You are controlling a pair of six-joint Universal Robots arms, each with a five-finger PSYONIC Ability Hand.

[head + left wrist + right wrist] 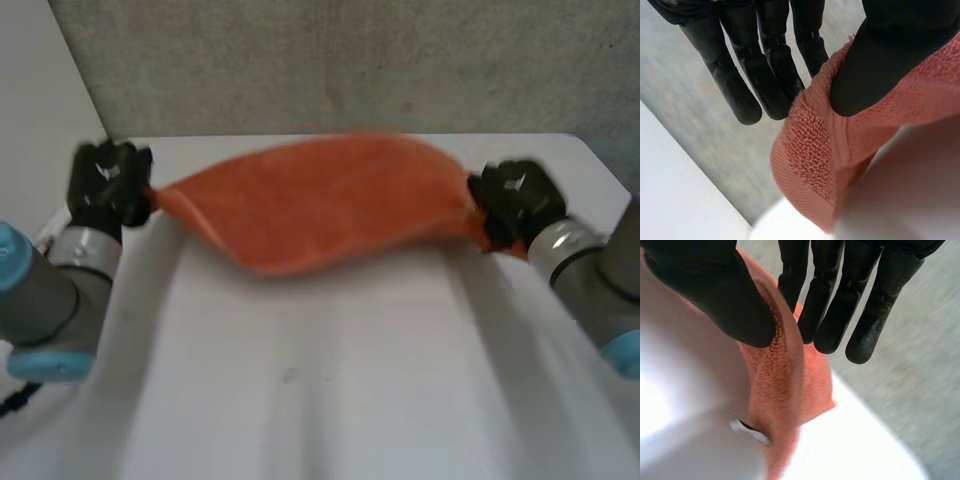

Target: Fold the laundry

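- The left hand (pixel 110 185) pinches one end of the orange towel (pixel 320 205) over the left side of the table (pixel 330 400).
- The right hand (pixel 515 200) pinches the other end over the table's right side.
- The towel hangs stretched above the table's far part, likely so it lands flat.
- Behind the table is a grey wall (pixel 350 60).

The head camera sits high at 6 o'clock, facing 12 o'clock and tilted down over the white table (pixel 330 400), with the left hand (pixel 110 185) at 9 o'clock, the right hand (pixel 515 200) at 3 o'clock and a grey wall (pixel 350 60) at 12. Each wrist camera looks along its own palm from very near. All three share the orange towel (pixel 320 205) and the table: each wrist view takes the towel end pinched in its own hand.
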